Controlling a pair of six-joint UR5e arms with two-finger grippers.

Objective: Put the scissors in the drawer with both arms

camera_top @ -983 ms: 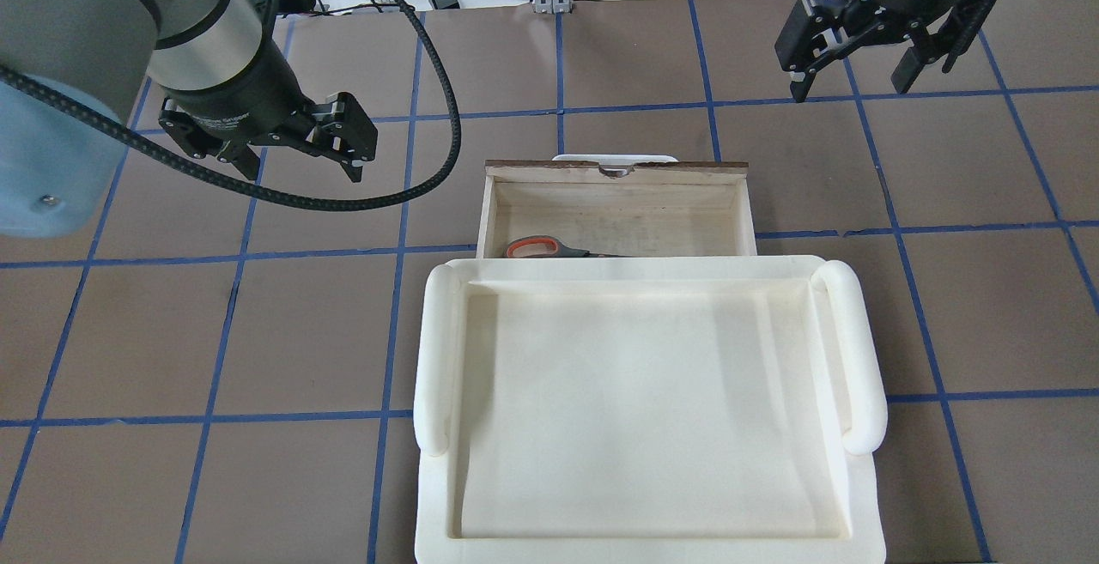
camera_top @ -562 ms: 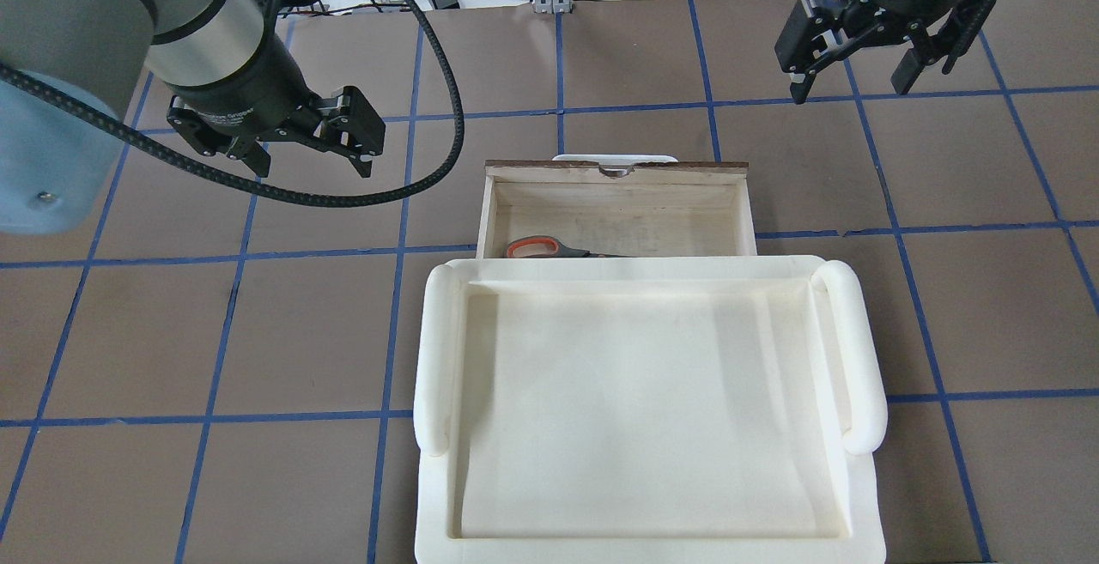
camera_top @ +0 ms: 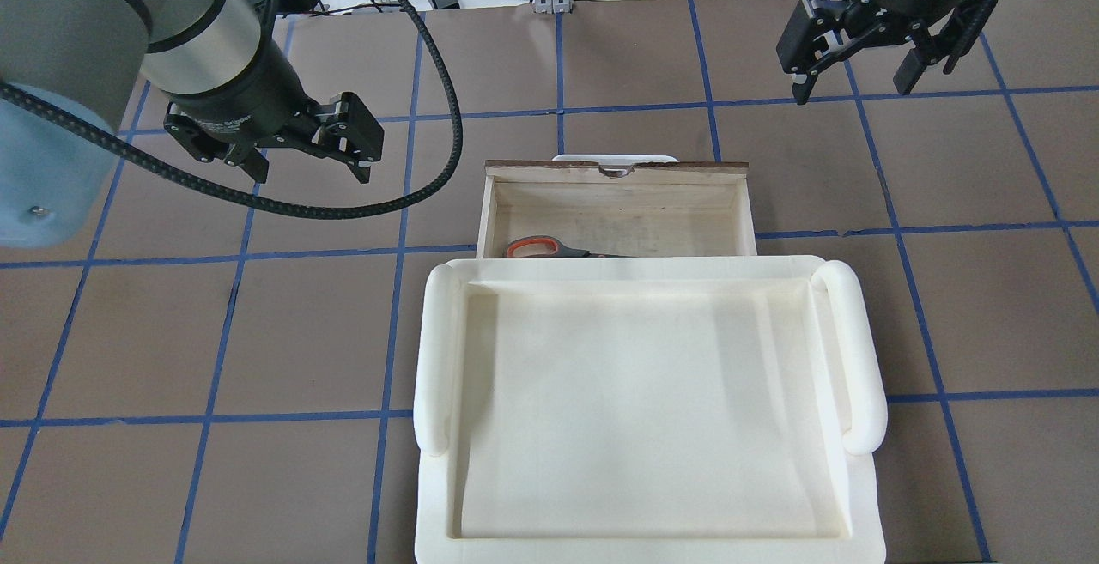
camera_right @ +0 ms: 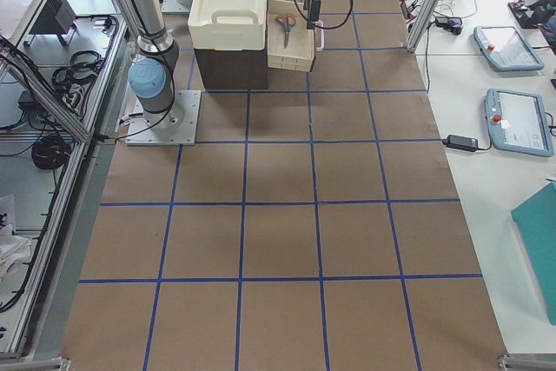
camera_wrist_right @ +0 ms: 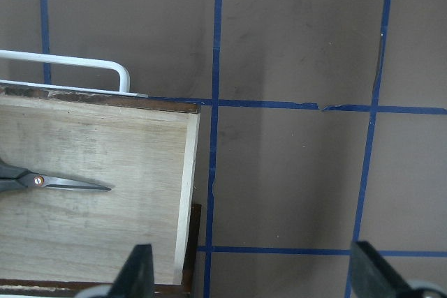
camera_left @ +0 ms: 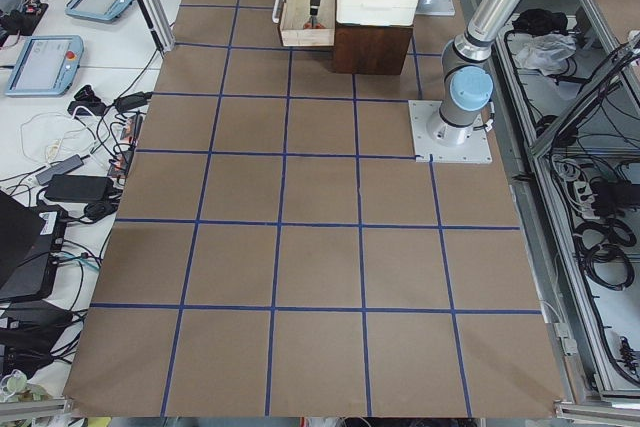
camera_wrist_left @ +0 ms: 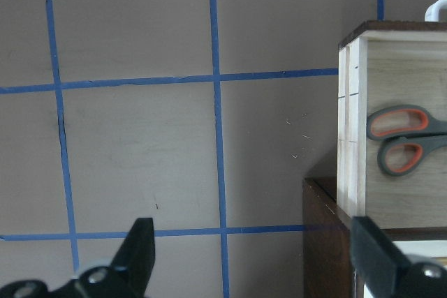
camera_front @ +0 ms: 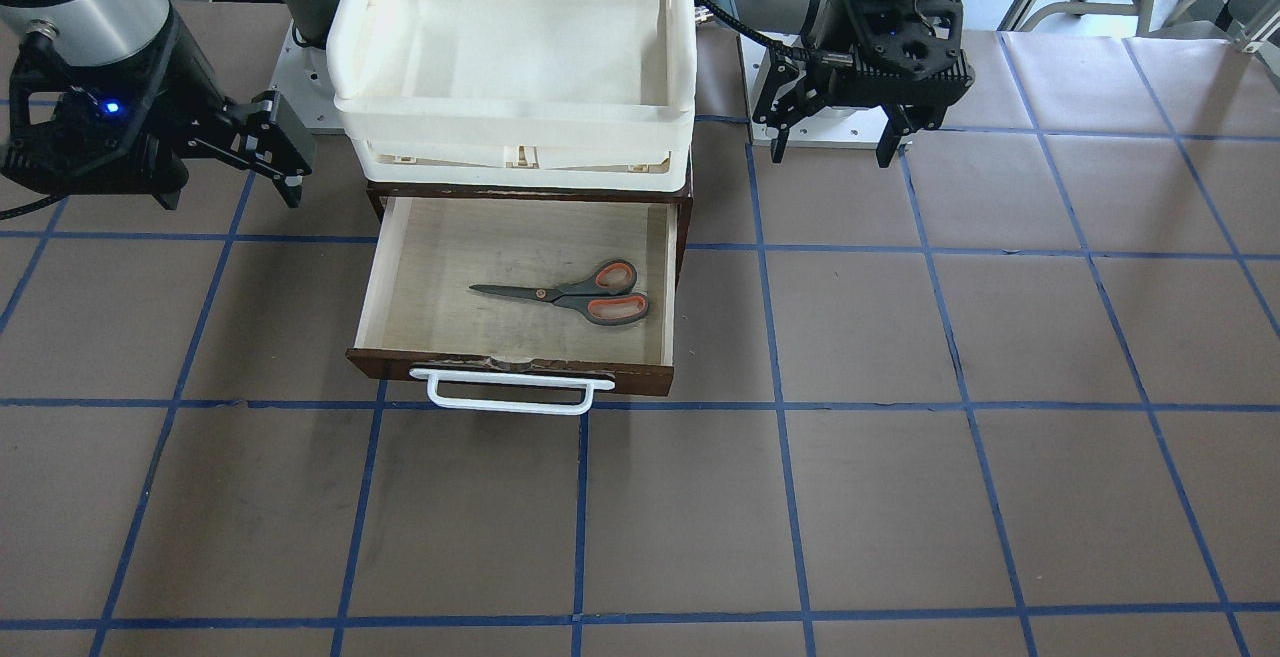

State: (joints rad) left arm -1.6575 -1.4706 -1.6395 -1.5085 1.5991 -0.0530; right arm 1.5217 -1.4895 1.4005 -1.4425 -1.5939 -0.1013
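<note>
- Trouble, as I judge it, would most likely come from the drawer (camera_front: pixel 440 277). It stands pulled out of its dark housing (camera_front: pixel 684 227). If a closing push is wanted, a shove on one end of the front, not at the white handle (camera_front: pixel 510 401), could skew the drawer and jam it.
- A brisk shove might also send the scissors (camera_front: pixel 570 293) sliding over the smooth pale floor. They look slim and light enough to skate easily.
- The cream tray (camera_front: pixel 515 132) sits on top of the housing, just above the drawer's opening. An arm coming down close to it could clip the rim and shift it.
- The left gripper (camera_top: pixel 311 174) has its jaws spread wide with nothing between them. It hovers over the surface (camera_front: pixel 900 337) off the drawer's left side, apart from it.
- The right gripper (camera_top: pixel 850 90) has its jaws spread and empty too. It is well apart from the drawer, on the other side and behind the line of its front.
- The scissors lie flat inside the drawer, touched by neither gripper. They are nearer the wall on the robot's left, with the tips pointing toward the robot's right.
- They have slim, dark silver blades, shut together, with a small pivot. The handles are grey, with orange-red lining inside both finger loops.
- In the overhead view the tray's rim hides all but one loop and a strip of blade.
- From how things lie, the placing itself seems done.
</note>
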